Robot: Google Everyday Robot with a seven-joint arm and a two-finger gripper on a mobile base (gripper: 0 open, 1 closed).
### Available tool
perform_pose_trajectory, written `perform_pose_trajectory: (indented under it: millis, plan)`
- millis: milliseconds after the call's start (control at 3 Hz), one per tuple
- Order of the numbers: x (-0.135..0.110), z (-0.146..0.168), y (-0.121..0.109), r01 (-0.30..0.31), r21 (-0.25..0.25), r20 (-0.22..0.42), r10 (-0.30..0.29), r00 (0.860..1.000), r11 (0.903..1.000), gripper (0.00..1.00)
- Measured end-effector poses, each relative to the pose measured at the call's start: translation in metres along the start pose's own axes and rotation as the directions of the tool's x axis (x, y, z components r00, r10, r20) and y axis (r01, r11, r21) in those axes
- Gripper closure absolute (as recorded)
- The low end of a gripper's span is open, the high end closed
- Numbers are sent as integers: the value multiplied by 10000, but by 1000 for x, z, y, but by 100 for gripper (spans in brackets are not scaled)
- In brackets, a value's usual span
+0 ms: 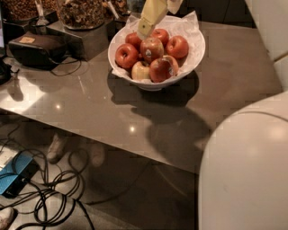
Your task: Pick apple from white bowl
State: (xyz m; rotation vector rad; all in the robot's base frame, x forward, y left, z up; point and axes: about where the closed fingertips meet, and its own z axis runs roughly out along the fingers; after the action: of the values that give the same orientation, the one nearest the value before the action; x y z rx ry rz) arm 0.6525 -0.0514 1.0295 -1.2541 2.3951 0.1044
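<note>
The white bowl [192,57], lined with crinkled white paper, stands at the back of the grey table and holds several apples. The apple [152,48], red with yellowish streaks and a small pale sticker, lies on top in the middle of the pile. My gripper [145,31] reaches down from the top edge of the camera view, its pale yellowish tip just above the upper left of that apple, between it and a plain red apple [133,39] behind. A pale yellow-green apple [140,70] lies at the bowl's front.
A black device [36,48] with a cable sits at the table's left. Glass jars [81,12] of grain stand behind it on a dark stand. My white body [245,170] fills the right foreground. Cables [49,202] and a blue box [13,177] lie on the floor.
</note>
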Motion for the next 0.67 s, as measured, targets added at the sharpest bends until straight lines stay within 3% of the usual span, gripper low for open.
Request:
perform_pose_trajectory:
  millis: [667]
  plan:
    - [-7,24,-2,220,202,-583,-208,9981,9996,23]
